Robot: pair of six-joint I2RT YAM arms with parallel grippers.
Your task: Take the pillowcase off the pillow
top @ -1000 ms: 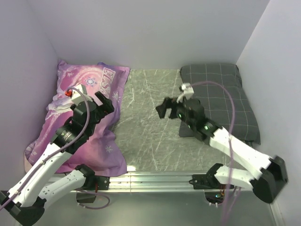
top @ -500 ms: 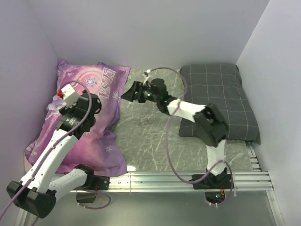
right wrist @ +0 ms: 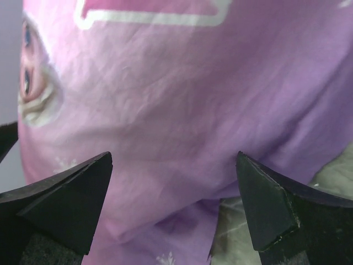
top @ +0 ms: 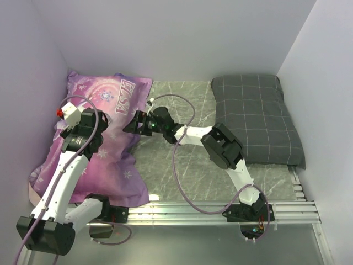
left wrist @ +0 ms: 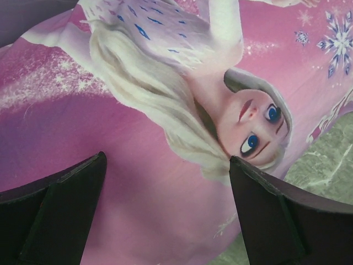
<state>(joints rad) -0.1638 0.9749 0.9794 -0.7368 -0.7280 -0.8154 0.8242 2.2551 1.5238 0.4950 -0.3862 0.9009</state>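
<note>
The purple-pink pillowcase (top: 110,160) with snowflake prints, lettering and a printed character lies plump along the left wall; the pillow is hidden inside it. My left gripper (top: 87,141) hovers over the pillowcase's middle. In the left wrist view it (left wrist: 166,160) is open, with the printed fabric (left wrist: 138,210) under both fingers and nothing between them. My right gripper (top: 130,124) reaches left across the table to the pillowcase's right edge. In the right wrist view it (right wrist: 174,155) is open just above the fabric's folded edge (right wrist: 176,83).
A dark grey checked pillow (top: 259,118) lies at the back right against the right wall. Green marbled tabletop (top: 176,160) shows between the two pillows. Walls close in the left, back and right sides. A metal rail (top: 209,210) runs along the near edge.
My right arm swung left from beside the grey pillow across the table to the pillowcase's right edge. My left gripper drew back leftward over the pillowcase. Both stayed open.
</note>
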